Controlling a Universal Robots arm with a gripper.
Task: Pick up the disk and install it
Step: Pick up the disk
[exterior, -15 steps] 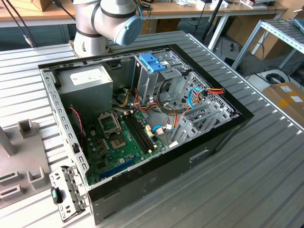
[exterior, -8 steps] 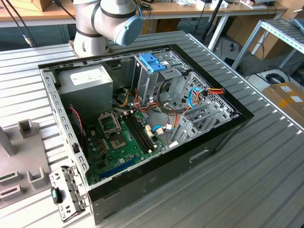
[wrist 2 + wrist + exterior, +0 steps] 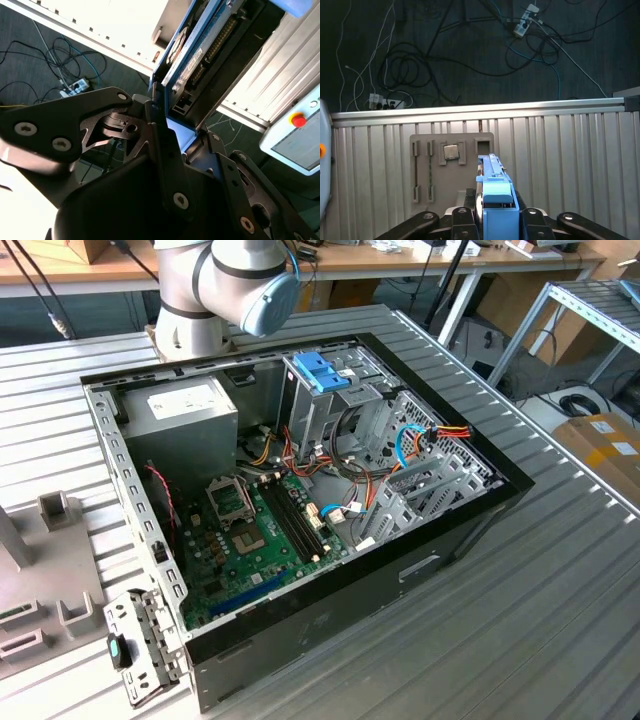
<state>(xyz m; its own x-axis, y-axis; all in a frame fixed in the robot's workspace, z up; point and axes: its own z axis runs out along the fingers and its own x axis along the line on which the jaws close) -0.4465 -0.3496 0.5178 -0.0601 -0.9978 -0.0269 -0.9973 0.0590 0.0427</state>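
Gripper [image 3: 182,127] w/ disk [image 3: 200,55] tight betw. fingers [image 3: 160,145]

The grey robot arm [image 3: 215,290] is cut off by the exterior view's upper edge, and in the second wrist view the flat dark grey, blue-framed disk [image 3: 200,55] runs past the picture's edge, its near end hidden between the black metal end effector's [image 3: 182,125] fingers [image 3: 162,145].

Open computer case [image 3: 330,610] on slatted table [image 3: 560,620] — grey tray [image 3: 451,185], perhaps holding chip [image 3: 451,151].
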